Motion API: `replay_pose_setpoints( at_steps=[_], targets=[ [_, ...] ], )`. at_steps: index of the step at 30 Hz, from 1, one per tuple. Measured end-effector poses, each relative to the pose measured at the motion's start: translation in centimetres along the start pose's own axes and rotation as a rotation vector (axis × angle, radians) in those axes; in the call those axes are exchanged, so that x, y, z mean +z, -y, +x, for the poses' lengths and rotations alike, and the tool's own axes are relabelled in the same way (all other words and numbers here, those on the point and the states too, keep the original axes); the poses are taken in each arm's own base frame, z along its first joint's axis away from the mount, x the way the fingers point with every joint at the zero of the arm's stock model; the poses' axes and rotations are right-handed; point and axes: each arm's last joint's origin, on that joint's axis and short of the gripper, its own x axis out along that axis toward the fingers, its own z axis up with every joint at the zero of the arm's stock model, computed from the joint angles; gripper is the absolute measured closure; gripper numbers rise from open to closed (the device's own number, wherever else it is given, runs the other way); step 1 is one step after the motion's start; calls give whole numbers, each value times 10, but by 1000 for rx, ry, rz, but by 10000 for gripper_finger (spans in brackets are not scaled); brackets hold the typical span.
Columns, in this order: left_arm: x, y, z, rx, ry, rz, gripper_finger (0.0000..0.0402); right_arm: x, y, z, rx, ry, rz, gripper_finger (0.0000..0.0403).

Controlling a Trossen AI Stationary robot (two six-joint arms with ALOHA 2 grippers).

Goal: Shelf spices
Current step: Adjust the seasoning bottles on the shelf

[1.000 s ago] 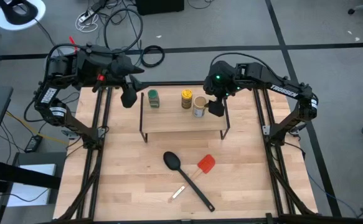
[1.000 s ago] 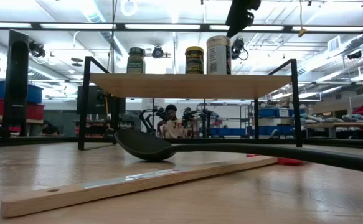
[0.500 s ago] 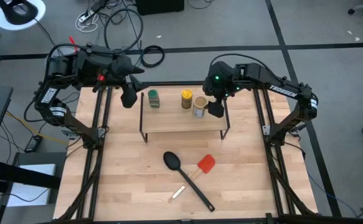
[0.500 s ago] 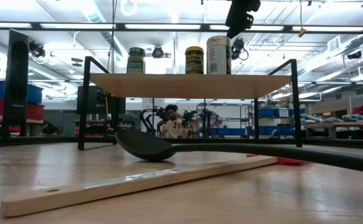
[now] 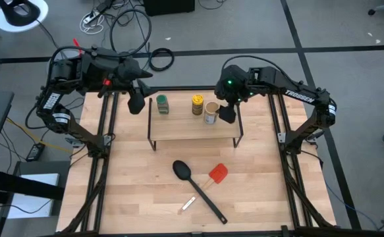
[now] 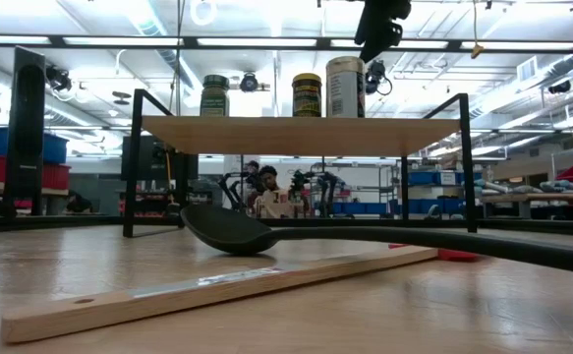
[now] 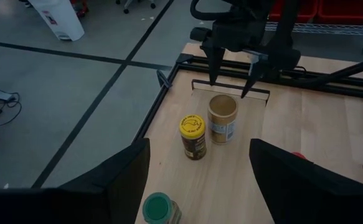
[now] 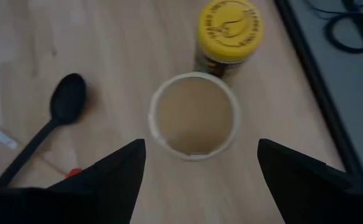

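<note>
Three jars stand upright on their bases on the wooden top of the shelf [image 5: 195, 128]: the green-topped jar [image 5: 162, 104], the yellow jar [image 5: 197, 105] and the tan jar [image 5: 211, 112]. The low view shows the green-topped jar [image 6: 214, 96], the yellow jar [image 6: 307, 95] and the tan jar [image 6: 345, 87] in a row. My right gripper [image 5: 226, 113] hangs open above the tan jar [image 8: 195, 115], pointing down, touching nothing. My left gripper [image 5: 136, 102] waits open beside the shelf's left end, and in its wrist view the right gripper [image 7: 231, 78] shows above the tan jar [image 7: 222, 118].
A black spoon [image 5: 198, 191] and a red spatula [image 5: 218, 173] with a wooden handle [image 5: 188, 204] lie on the table in front of the shelf. The shelf's black legs [image 6: 134, 162] stand on the tabletop. Bare wood lies left and right of the utensils.
My right gripper is still above the tan jar and stays open. The jars have kept still.
</note>
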Motion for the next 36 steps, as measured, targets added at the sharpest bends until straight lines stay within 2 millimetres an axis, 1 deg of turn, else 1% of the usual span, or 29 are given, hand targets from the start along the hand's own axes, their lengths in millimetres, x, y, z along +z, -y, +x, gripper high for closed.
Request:
replay_pose_setpoints(
  at_steps=[5,7,9,11,13,19,20,25,30,33,36],
  targets=[
    [0,0,0,-2,-2,0,122,4,-3,0,-36,41,-19,103],
    [-1,0,0,-2,-8,2,122,7,-5,0,-37,73,-43,118],
    [-2,0,0,-1,-17,4,122,10,-7,-1,-45,105,-62,143],
    [-2,0,0,-1,-20,4,122,12,-7,-1,-64,124,-82,176],
    [-2,0,0,-1,-20,2,122,12,-7,-1,-91,123,-99,218],
    [-2,0,0,6,-19,2,122,7,0,-1,-158,65,-95,375],
    [-2,0,0,7,-19,2,122,6,1,-1,-169,57,-91,388],
    [-2,0,0,16,-19,3,122,-2,5,2,-206,-13,-45,399],
    [-2,-1,0,18,-18,4,122,-15,6,20,-243,-111,-18,401],
    [-2,-1,0,19,-18,4,122,-21,7,36,-247,-134,-15,401],
    [-2,-1,0,19,-18,4,122,-25,7,45,-259,-138,2,401]
  ],
)
